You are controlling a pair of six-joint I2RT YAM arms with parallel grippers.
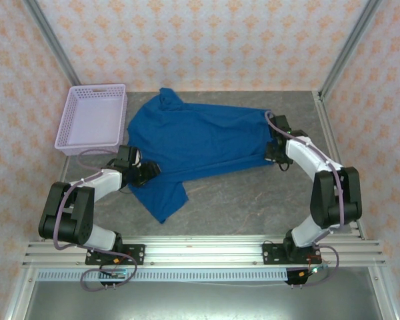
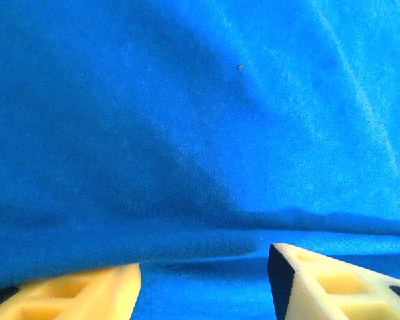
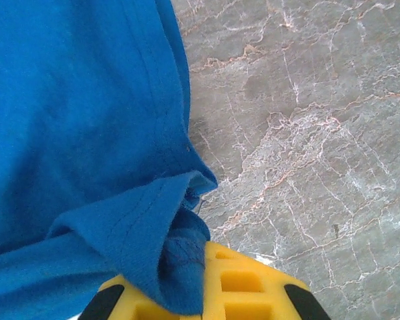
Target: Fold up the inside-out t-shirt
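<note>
The inside-out t-shirt (image 1: 200, 137) is royal blue and lies spread across the middle of the grey table (image 1: 253, 200), one sleeve pointing toward the near edge. My left gripper (image 1: 147, 172) sits at the shirt's left side by that sleeve. In the left wrist view the left gripper (image 2: 203, 283) is open, its pale fingers (image 2: 87, 293) apart, a fold of blue cloth (image 2: 187, 133) draped low over the left one. My right gripper (image 1: 275, 155) is at the shirt's right edge. The right wrist view shows the right gripper (image 3: 187, 287) shut on a bunched hem corner (image 3: 153, 227).
A lavender mesh basket (image 1: 93, 117) stands at the back left, just beside the shirt. Bare marble-patterned table (image 3: 307, 133) lies to the right of the held hem. Metal frame posts and patterned walls bound the workspace.
</note>
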